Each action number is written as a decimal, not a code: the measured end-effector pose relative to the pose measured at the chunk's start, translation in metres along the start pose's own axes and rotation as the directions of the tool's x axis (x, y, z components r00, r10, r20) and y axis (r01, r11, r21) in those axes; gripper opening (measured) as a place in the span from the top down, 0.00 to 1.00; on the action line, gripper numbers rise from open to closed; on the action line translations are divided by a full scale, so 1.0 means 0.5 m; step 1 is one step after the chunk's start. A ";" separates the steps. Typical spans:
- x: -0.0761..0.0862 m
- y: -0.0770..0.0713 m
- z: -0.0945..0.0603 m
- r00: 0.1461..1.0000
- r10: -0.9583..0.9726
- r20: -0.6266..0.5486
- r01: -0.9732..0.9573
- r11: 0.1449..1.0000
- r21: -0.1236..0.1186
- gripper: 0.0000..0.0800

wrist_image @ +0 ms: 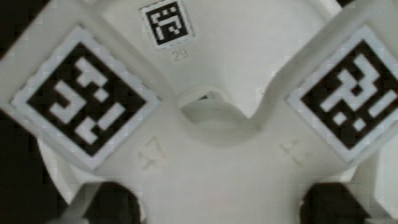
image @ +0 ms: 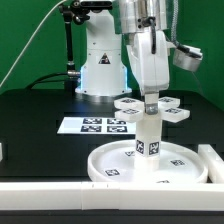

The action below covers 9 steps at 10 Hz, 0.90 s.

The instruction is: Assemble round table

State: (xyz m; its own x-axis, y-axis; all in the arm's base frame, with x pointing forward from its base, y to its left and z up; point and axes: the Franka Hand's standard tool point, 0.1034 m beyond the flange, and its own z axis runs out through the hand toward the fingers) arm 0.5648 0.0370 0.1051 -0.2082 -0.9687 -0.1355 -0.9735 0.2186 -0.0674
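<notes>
The large rimmed round disc [image: 110,168] lies flat on the table near the front. The short cylinder post [image: 148,135] stands upright on its middle. The cross-shaped piece [image: 128,105] sits level on top of the post, its tagged arms spread out. My gripper [image: 150,98] comes straight down onto the piece's centre and is shut on it. In the wrist view the cross-shaped piece [wrist_image: 205,120] fills the frame, with tags on its arms. My dark fingertips [wrist_image: 118,200] press on either side of its hub, and the gripper [wrist_image: 222,205] closes around it.
The marker board [image: 95,125] lies flat behind the disc, toward the exterior view's left. A long white bar [image: 60,195] runs along the front edge and turns up at the exterior view's right [image: 212,160]. The arm's base [image: 100,65] stands at the back.
</notes>
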 end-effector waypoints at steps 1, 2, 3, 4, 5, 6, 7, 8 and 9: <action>0.002 0.002 0.000 0.990 0.142 0.014 -0.142 0.989 0.027 0.44; 0.002 0.002 0.000 0.969 0.245 0.028 -0.246 0.969 0.041 0.44; 0.002 0.003 0.001 0.934 0.354 0.045 -0.356 0.933 0.046 0.44; 0.002 0.004 0.000 0.871 0.486 0.068 -0.490 0.870 0.059 0.44; 0.001 0.004 0.000 0.829 0.552 0.090 -0.558 0.827 0.068 0.44; 0.002 0.005 0.000 0.806 0.582 0.108 -0.590 0.804 0.068 0.44; 0.004 0.005 0.000 0.791 0.600 0.117 -0.609 0.791 0.063 0.44; 0.004 0.005 0.000 0.786 0.607 0.121 -0.616 0.785 0.061 0.44; 0.002 0.007 0.002 0.780 0.613 0.126 -0.623 0.780 0.057 0.36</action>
State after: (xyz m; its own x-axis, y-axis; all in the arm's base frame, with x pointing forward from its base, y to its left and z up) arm 0.5614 0.0368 0.1038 -0.7475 -0.6061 -0.2717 -0.6242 0.7809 -0.0249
